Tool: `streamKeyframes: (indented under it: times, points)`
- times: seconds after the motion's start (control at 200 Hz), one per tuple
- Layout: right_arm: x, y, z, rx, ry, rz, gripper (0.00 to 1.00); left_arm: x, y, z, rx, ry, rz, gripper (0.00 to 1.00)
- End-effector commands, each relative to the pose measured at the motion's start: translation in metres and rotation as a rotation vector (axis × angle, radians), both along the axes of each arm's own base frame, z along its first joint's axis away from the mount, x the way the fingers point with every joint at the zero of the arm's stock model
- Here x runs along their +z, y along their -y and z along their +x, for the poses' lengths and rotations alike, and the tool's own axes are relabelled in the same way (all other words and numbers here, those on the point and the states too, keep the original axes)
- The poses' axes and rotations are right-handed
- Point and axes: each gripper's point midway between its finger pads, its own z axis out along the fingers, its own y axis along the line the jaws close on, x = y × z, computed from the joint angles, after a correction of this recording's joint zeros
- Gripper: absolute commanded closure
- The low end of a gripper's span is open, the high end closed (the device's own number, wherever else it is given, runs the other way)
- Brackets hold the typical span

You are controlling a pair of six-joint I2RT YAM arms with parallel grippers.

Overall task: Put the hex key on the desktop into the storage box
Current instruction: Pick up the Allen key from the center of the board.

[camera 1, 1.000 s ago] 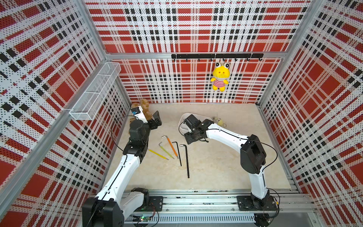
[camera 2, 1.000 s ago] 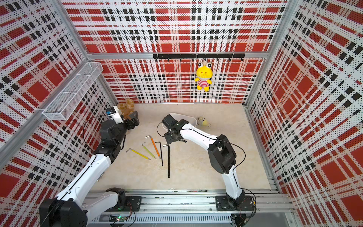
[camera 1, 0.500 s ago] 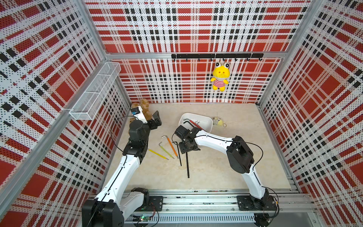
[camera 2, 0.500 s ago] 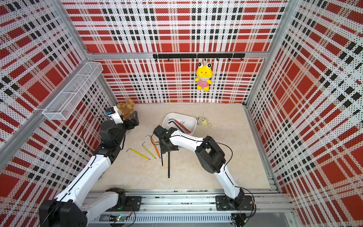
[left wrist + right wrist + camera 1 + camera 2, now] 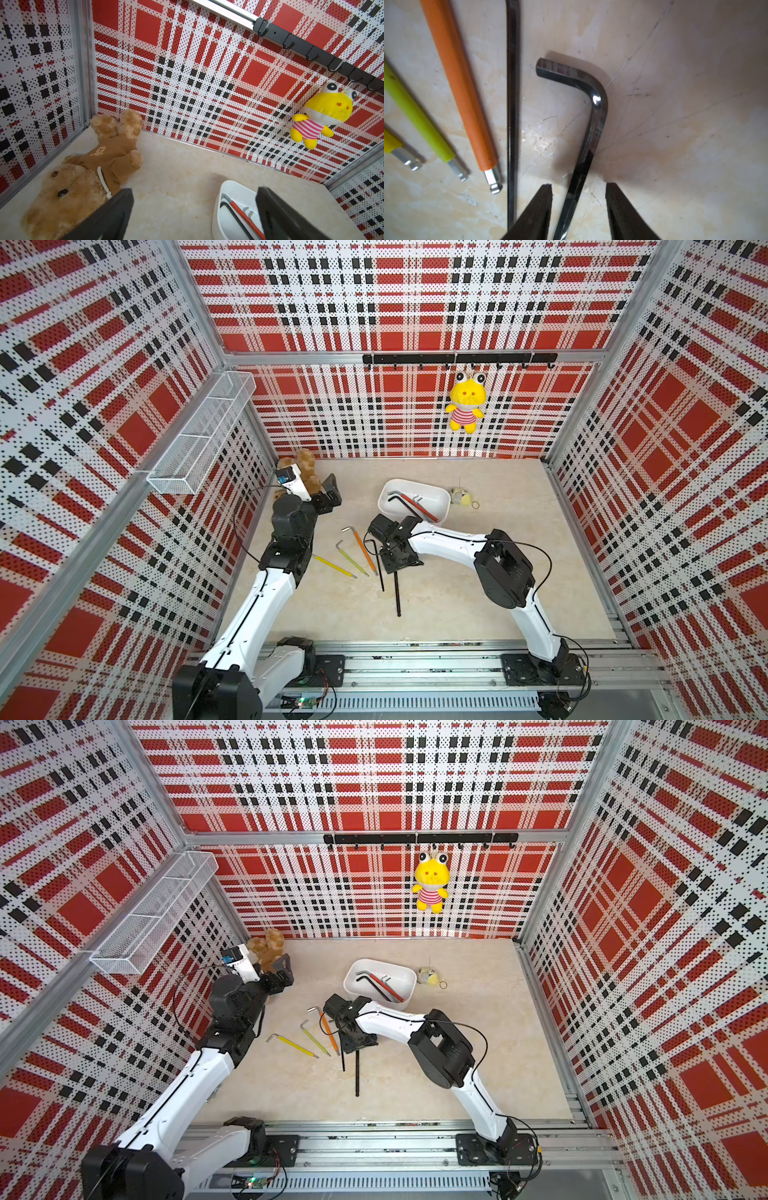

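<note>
No readable text, brand or number anywhere I can see. The black hex key (image 5: 600, 108) shows only glare, and the patch (image 5: 99, 150) on the teddy (image 5: 79, 182) shirt is just a bear face.

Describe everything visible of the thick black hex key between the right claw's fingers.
The thick black hex key is L-shaped, glossy dark metal, lying flat on the desktop. Its short leg points toward the thin black key without touching it. Its long shaft runs between the right claw's open fingers, neither visibly touching it.
</note>
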Motion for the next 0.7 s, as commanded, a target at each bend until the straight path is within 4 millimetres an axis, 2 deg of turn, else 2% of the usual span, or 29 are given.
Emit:
streamKeyframes:
  times: [0.0,0.471,0.697]
  points:
    - [-0.009,0.0,-0.009,0.002,-0.024,-0.017,0.52,0.004,-0.004,-0.004,0.014,0.018,0.0,0.01]
    - [-0.029,0.006,-0.025,0.006,-0.082,-0.077,0.8,0.008,-0.002,-0.004,0.001,0.03,-0.011,0.01]
    - [-0.028,0.008,-0.025,0.015,-0.084,-0.072,1.0,0.009,-0.004,-0.005,0.009,0.035,-0.009,0.01]
